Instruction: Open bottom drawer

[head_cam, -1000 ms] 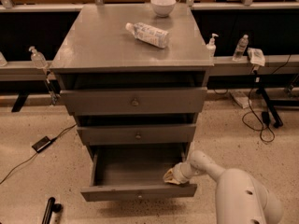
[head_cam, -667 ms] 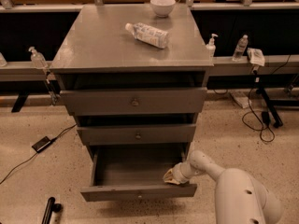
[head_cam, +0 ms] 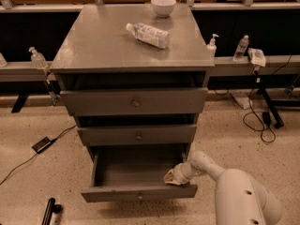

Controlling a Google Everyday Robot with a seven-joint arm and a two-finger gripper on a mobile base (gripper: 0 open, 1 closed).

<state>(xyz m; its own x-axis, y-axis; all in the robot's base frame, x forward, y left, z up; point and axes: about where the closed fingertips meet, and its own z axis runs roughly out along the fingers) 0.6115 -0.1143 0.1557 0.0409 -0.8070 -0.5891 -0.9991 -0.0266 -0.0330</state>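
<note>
**Bottom drawer stands pulled out, gripper at its right front corner**

A grey metal table (head_cam: pixel 93 46) with three drawers fills the middle of the frame. On its top lie a clear plastic bottle with a white label (head_cam: pixel 148 34), on its side, and a small white bowl (head_cam: pixel 163 6) near the back edge. The floor is pale speckled stone (head_cam: pixel 42 186). A black cable (head_cam: pixel 260 123) coils at the right, and a small black box (head_cam: pixel 42 144) lies at the left. Ledges on either side of the table carry a clear pump bottle (head_cam: pixel 37 58) at the left and a white pump bottle (head_cam: pixel 212 45) at the right.

The slim grey bottom drawer (head_cam: pixel 138 191) sits low in the frame, drawn well out, its plain grey inside showing. The white robot arm (head_cam: pixel 234 191) reaches in from the lower right. Its yellowish gripper (head_cam: pixel 171 177) rests inside the drawer's right front corner, against the front panel; whether it is spread or closed I cannot tell.

Compared with a second ago, the drawer, the gripper and the things on the table lie as they did.
</note>
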